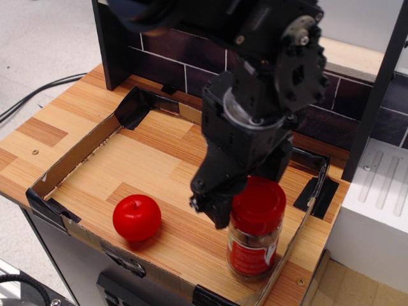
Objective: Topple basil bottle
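Observation:
The basil bottle (252, 248) stands near the front right corner of the cardboard tray (71, 161), its red lid (261, 205) partly covered by my gripper. My black gripper (245, 191) is right over the lid. One finger (217, 207) hangs against the lid's left side. The other finger is hidden behind the gripper body and the bottle. The jaws look spread apart and hold nothing. The bottle seems upright, or leaning very slightly.
A red apple (136, 217) lies at the tray's front left. The blue grape cluster is hidden behind the gripper. A black post (376, 89) and a white box (376, 210) stand to the right. A dark brick wall (166, 70) is behind.

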